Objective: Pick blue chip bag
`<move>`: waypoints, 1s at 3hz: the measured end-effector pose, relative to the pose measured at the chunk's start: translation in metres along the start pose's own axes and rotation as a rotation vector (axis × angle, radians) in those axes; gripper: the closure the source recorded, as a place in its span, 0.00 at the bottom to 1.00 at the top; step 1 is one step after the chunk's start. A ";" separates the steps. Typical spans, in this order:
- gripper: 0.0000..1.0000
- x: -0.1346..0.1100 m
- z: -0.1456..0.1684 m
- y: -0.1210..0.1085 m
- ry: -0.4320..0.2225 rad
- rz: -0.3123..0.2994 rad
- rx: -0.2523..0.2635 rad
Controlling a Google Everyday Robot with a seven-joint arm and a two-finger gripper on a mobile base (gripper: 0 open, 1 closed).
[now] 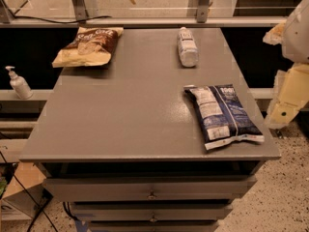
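Note:
The blue chip bag lies flat on the grey table top near its front right corner. It is dark navy with white label panels and white sealed ends, its long side running front to back. My gripper shows as cream-coloured parts at the right edge of the view. It is off the table's right side, to the right of the bag and apart from it. It holds nothing that I can see.
A brown-and-yellow chip bag lies at the back left. A clear plastic bottle lies at the back middle right. A pump bottle stands on a ledge to the left. Drawers sit below the table top.

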State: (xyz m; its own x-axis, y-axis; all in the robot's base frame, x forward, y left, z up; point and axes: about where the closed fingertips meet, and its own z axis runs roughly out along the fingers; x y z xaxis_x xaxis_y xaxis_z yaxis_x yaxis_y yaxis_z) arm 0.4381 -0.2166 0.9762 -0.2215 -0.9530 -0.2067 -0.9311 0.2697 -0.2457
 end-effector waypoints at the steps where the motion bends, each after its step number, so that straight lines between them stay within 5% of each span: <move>1: 0.00 0.000 0.000 0.000 0.000 0.000 0.000; 3: 0.00 0.008 0.029 -0.002 -0.066 0.095 -0.034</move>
State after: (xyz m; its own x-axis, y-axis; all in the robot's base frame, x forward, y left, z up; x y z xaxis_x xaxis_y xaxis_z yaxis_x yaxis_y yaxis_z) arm 0.4463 -0.2209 0.9471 -0.2907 -0.9118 -0.2901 -0.9162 0.3527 -0.1903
